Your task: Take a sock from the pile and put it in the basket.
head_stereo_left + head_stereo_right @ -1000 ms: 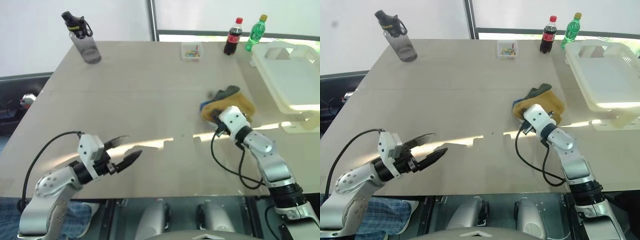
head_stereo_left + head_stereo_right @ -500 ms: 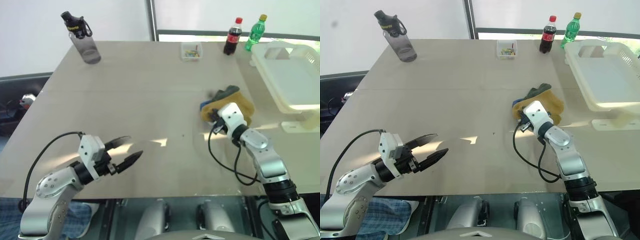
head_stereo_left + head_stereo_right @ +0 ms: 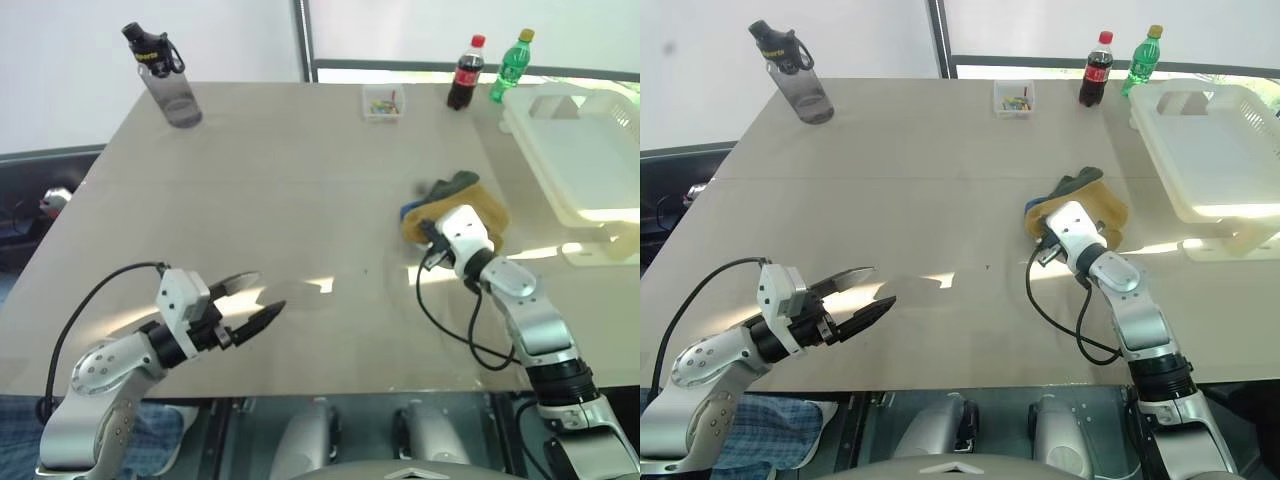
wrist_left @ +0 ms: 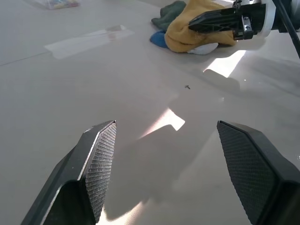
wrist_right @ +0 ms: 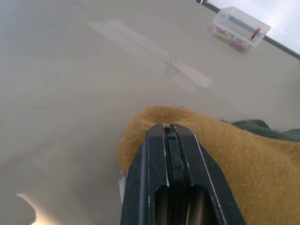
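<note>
The sock point(image 5: 234, 154) tops the pile point(image 3: 452, 207) near the table's point(image 3: 300, 180) right edge, seemingly lengthwise toward the basket point(image 3: 580, 150); the right gripper point(image 5: 169, 136) is closed against it, the left gripper point(image 3: 255, 300) spread wide.

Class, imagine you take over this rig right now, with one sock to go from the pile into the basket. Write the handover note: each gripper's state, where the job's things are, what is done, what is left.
Left gripper: open, holding nothing, hovering over bare table on the robot's left.
Right gripper: fingers shut, tips against the mustard-yellow sock at the near edge of the pile. Whether fabric is actually pinched cannot be seen.
Basket: at the table's far right, no sock in it.
Done: reach to the pile and closing of the fingers.
Left: lift to confirm the grip on the sock, carry it right to the basket, release.
</note>
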Controlling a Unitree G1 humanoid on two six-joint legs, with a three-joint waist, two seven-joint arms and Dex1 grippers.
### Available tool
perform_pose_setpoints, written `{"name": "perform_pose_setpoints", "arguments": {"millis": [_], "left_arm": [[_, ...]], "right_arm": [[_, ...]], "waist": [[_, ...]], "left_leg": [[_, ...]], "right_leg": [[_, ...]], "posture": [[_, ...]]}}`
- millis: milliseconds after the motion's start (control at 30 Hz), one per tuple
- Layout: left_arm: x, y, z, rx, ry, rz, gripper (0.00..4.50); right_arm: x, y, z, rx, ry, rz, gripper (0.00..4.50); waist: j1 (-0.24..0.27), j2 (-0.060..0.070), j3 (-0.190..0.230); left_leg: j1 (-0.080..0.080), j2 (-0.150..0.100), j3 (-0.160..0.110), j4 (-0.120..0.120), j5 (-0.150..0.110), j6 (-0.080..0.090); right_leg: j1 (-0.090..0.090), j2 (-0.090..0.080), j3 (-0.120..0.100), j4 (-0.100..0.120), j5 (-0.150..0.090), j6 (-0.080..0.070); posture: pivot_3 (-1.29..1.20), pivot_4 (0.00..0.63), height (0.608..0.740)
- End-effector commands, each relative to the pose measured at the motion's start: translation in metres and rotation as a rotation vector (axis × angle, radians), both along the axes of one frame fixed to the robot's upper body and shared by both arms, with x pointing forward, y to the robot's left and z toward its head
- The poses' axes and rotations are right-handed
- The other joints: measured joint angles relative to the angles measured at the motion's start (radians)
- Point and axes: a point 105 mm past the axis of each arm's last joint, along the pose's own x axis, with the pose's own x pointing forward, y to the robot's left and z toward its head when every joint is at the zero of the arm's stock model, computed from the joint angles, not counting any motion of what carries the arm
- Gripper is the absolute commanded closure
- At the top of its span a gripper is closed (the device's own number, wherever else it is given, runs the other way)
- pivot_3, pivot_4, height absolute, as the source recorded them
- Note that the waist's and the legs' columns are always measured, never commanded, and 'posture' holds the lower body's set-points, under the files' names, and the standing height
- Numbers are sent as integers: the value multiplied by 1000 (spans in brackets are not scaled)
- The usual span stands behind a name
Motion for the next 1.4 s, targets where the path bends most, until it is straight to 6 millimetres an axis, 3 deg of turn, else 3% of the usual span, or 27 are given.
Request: {"name": "perform_pose_setpoints", "arguments": {"millis": [33, 67, 133, 200, 267, 533, 633, 733, 767, 967, 1067, 1400], "left_arm": [[-1, -1, 5, 12, -26, -15, 840], [-1, -1, 5, 11, -26, -14, 840], [-2, -1, 5, 9, -25, -12, 840], [-2, -1, 4, 8, -24, -11, 840], [-2, -1, 4, 7, -23, -12, 840], [-2, -2, 4, 10, -23, -13, 840], [-2, -2, 4, 11, -24, -14, 840], [-2, -1, 4, 12, -24, -13, 840], [-2, -1, 4, 12, -24, -13, 840], [-2, -2, 4, 9, -24, -14, 840], [-2, -2, 4, 9, -24, -15, 840], [-2, -2, 4, 9, -24, -14, 840]], "right_arm": [[-6, 3, 16, 2, -58, 21, 4437], [-6, 0, 16, -4, -60, 9, 4437], [-6, -6, 17, -10, -64, -11, 3930], [-6, -9, 16, -15, -63, -21, 3197], [-5, -10, 14, -15, -47, -27, 1900], [-4, -9, -3, -40, 30, -35, 1900], [-2, -6, -4, -42, 31, -33, 2694], [-2, -6, -3, -43, 31, -34, 4224], [-2, -6, -3, -43, 31, -35, 4446], [-2, -5, -2, -40, 18, -33, 4446], [-8, 5, 4, -3, 19, 15, 4446], [-69, 59, 13, 212, 330, 344, 4446]], "waist": [[0, 0, 0], [0, 0, 0], [2, 0, 0], [1, 0, 0], [0, 0, 0], [-1, 0, 0], [0, 0, 0], [-1, 0, 0], [-1, 0, 0], [-1, 0, 0], [-1, 0, 0], [0, 0, 0]], "left_leg": [[0, 0, 0, 0, 0, 0], [0, 0, 0, 0, 0, 0], [0, 0, 0, 0, 0, 0], [0, 0, 0, 0, 0, 0], [0, 0, 0, 0, 0, 0], [0, 0, 0, 0, 0, 0], [0, 0, 0, 0, 0, 0], [0, 0, 0, 0, 0, 0], [0, 0, 0, 0, 0, 0], [0, 0, 0, 0, 0, 0], [0, 0, 0, 0, 0, 0], [-1, 0, -1, -1, -2, 4]], "right_leg": [[0, 0, 0, 0, 0, 0], [0, 0, 0, 0, 0, 0], [0, 0, 0, 0, 0, 0], [0, 0, 0, 0, 0, 0], [0, 0, 0, 0, 0, 0], [0, -1, 0, 0, 0, 0], [0, -1, 0, 0, 0, 0], [0, -1, 0, 0, 0, 0], [0, -1, 0, 0, 0, 0], [0, -1, 0, 0, 0, 0], [0, -1, 0, 0, 0, 0], [0, -2, 0, -1, 0, 0]], "posture": [[0, 150, 740], [0, 150, 740], [0, 150, 740], [0, 150, 740], [0, 150, 740], [0, 150, 740], [0, 150, 740], [0, 150, 740], [0, 150, 740], [0, 150, 740], [0, 150, 740], [0, 150, 740]]}}
